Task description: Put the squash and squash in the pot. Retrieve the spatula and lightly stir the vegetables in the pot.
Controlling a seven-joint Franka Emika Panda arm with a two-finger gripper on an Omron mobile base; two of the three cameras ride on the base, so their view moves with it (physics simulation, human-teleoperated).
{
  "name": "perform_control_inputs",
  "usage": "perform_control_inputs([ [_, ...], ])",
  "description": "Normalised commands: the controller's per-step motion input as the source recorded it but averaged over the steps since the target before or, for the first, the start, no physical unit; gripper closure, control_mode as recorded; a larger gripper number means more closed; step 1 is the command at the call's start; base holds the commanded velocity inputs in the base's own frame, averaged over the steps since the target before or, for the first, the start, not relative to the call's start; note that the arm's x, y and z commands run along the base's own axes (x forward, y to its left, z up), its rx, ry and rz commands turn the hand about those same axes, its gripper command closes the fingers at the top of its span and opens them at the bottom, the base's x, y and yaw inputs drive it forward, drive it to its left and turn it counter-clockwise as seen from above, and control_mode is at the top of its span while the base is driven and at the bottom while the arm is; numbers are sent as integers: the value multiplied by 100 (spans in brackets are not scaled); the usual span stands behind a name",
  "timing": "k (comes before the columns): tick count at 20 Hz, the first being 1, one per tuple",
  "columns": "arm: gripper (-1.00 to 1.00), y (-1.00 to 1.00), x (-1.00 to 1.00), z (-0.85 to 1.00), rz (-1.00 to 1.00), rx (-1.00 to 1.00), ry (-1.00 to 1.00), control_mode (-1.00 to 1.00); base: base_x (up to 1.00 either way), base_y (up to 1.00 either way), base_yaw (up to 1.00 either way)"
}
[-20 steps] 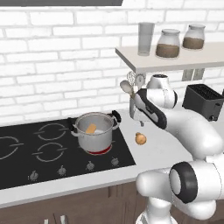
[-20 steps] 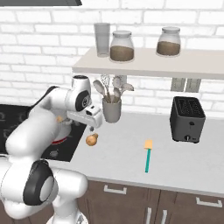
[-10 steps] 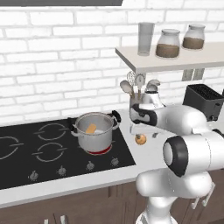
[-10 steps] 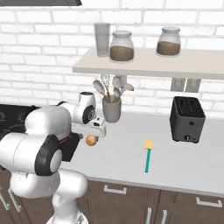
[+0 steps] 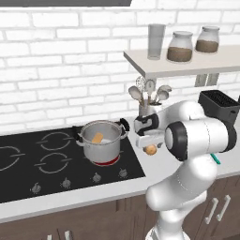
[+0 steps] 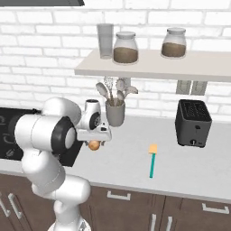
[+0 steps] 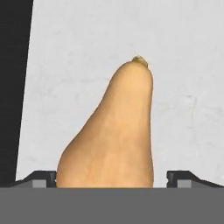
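Observation:
One tan squash (image 7: pixel 113 131) lies on the grey counter, stem end away from the hand; it is also the small orange squash (image 5: pixel 150 150) (image 6: pixel 94 145) beside the hob. My gripper (image 5: pixel 149 144) (image 6: pixel 94 140) (image 7: pixel 111 179) is down over it, open, with a fingertip (image 7: pixel 43 179) on either side of its thick end. The other squash (image 5: pixel 97 138) lies inside the steel pot (image 5: pixel 102 149) on the hob, to the left of the gripper. The teal-handled spatula (image 6: pixel 152 161) lies flat on the counter well to the right, and its handle peeks out behind my arm (image 5: pixel 214 158).
A grey holder of spoons and ladles (image 6: pixel 115 113) stands by the wall just behind the gripper. A black toaster (image 6: pixel 193 122) sits at the right. A shelf (image 6: pixel 153 67) with jars hangs above. The black hob (image 5: pixel 47 159) edge runs just left of the squash.
The hand has come down from above the counter onto the loose squash, and the arm's elbow has risen. The pot and the spatula have not moved.

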Motion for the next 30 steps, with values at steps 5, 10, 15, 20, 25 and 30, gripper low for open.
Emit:
perform_control_inputs([
  [5, -100, 4, 16, -34, 12, 0, 0, -100, 0, 0, 0],
  [10, 100, 0, -16, -7, 2, 0, 0, -100, 0, 0, 0],
  [15, 100, -1, -59, 29, 0, 0, -9, -100, 0, 0, 0],
  [20, 100, -2, -79, 98, -2, 5, -24, -100, 0, 0, 0],
  [25, 100, 8, -32, 100, -9, 6, -8, -100, 0, 0, 0],
  [30, 100, 13, -1, 100, -10, 3, 1, -100, 0, 0, 0],
])
